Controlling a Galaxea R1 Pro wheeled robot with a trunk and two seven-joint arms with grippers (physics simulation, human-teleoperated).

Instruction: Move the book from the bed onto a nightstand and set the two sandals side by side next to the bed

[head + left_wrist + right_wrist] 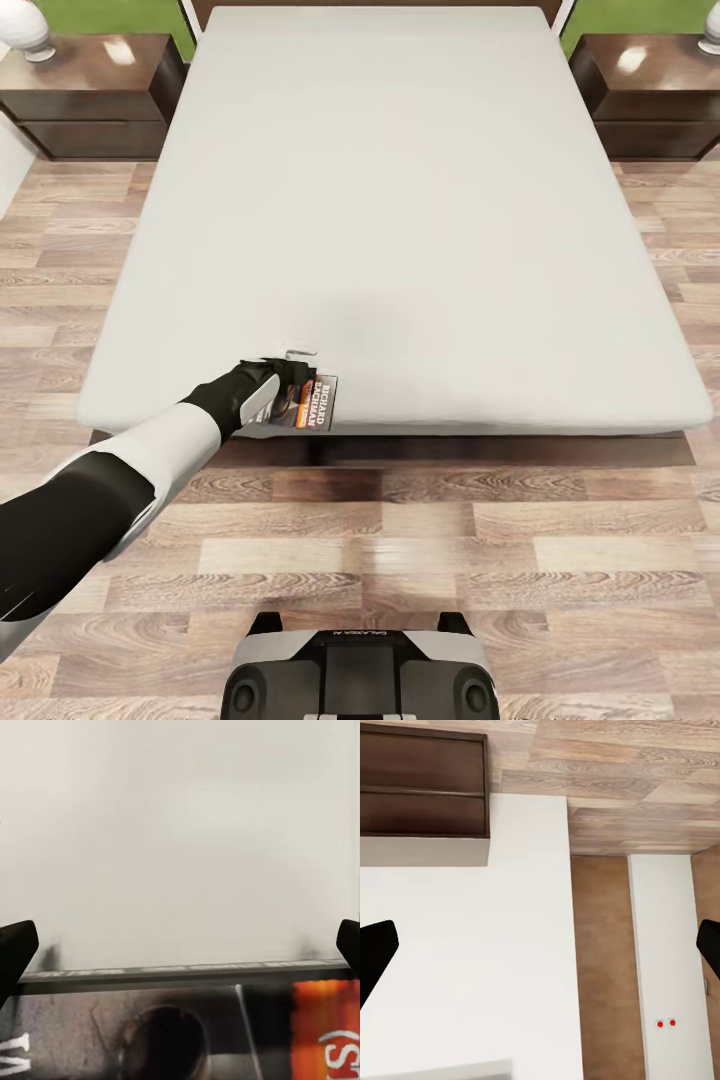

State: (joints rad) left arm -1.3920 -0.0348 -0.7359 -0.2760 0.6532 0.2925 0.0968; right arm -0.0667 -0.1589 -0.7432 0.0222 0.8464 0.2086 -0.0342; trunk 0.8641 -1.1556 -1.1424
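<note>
A: Head view first. What's on the bed (400, 200)?

B: Light-grey mattress, bare across most of it. The book (312, 402) lies flat at the near edge, toward the robot's left, white lettering and an orange band showing. The left arm reaches in from the lower left, and the left gripper (287, 378) sits on the book's left part.

A: Jaws clenched on it?

B: Cannot tell from here; the wrist body hides the fingers.

A: Surroundings?

B: A dark wooden nightstand (85, 95) at each far corner, the other one (650, 95) on the right, each top carrying the base of a white object. Wood-plank floor (400, 560) all round. The robot's base (360, 675) at the bottom edge.

A: Left wrist view?

B: Book (187, 1027) right under the camera: dark cover, orange patch with white letters, a thin pale edge. Beyond it, plain mattress (180, 832). The two dark fingertips (15, 949) stand far apart at the picture's sides, so the jaws are released, gripping nothing.

A: Right wrist view?

B: Dark fingertips (373, 952) again wide apart, released. Below them white surfaces, a strip of plank floor (622, 787), and a dark brown two-drawer cabinet (424, 784).
</note>
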